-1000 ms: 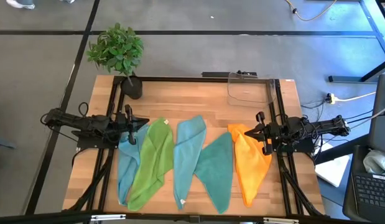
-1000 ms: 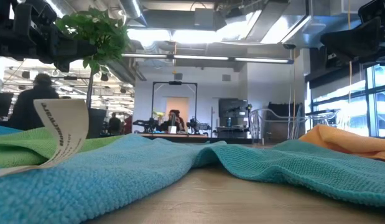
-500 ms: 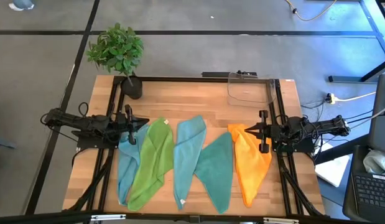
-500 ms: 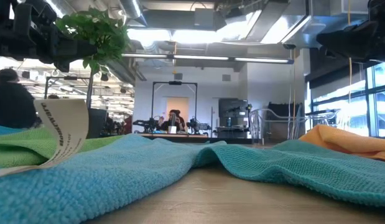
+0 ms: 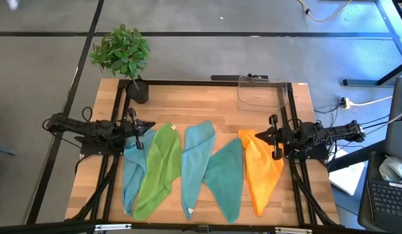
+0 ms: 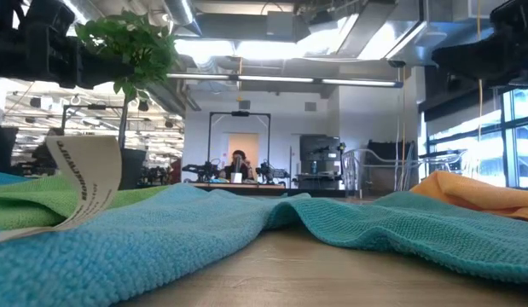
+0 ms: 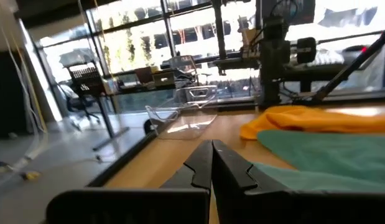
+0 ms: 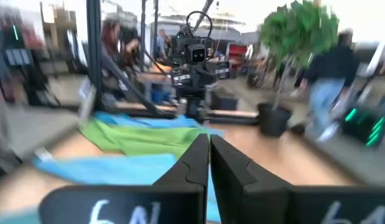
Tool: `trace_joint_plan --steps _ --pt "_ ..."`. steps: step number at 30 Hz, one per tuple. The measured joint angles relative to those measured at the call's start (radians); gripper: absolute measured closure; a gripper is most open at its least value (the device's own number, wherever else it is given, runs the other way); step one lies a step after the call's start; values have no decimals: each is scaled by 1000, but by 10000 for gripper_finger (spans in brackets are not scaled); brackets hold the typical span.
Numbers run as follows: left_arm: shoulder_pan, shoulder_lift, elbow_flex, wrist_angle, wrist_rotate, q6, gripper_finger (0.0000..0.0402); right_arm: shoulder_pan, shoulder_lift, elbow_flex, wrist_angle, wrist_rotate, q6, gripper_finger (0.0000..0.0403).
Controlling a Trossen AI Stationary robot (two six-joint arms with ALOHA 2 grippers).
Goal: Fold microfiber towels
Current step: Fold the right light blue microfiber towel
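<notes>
Left light blue towel (image 5: 130, 170) lies partly hidden under the lime green towel (image 5: 155, 170).

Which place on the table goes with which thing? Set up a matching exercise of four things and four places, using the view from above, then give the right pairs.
Things:
1. orange towel
2. lime green towel
3. potted plant
4. clear plastic bin

Places:
A. far corner on the left arm's side
B. second cloth in the row from the left arm's side
C. far edge, toward the right arm's side
D. end of the row, just below the right gripper

Pairs: 1-D, 2-B, 3-A, 4-C
</notes>
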Motion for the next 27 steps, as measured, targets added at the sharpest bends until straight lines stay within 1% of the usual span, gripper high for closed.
trace_joint_plan --steps 2,5,7,9,12,14,16,18,20,22,25,27 --pt "0 0 0 0 3 -72 401 0 0 0 5 7 89 384" --pt "0 0 -1 39 -2 -136 401 0 0 0 52 90 85 384" --pt "0 0 -1 75 -2 -199 401 -1 0 0 76 116 80 384" --pt "0 0 -1 112 0 -250 401 0 0 0 100 139 24 384" --pt "0 0 -1 188 -15 -261 401 -1 2 0 114 157 -69 382" --pt "0 2 -1 263 -17 -277 401 -1 12 0 115 156 -96 373" --pt "0 20 -1 359 2 -306 401 -1 31 0 115 156 -98 353" --pt "0 50 6 422 71 -361 397 -1 57 0 119 156 -92 327" --pt "-1 97 36 435 136 -399 386 -1 88 0 135 157 -92 293" --pt "0 178 74 438 134 -426 373 -1 122 0 167 157 -105 257" --pt "0 353 161 435 125 -426 349 -10 186 0 245 171 -107 211" --pt "0 493 243 446 125 -411 334 -25 232 0 288 172 -106 191"
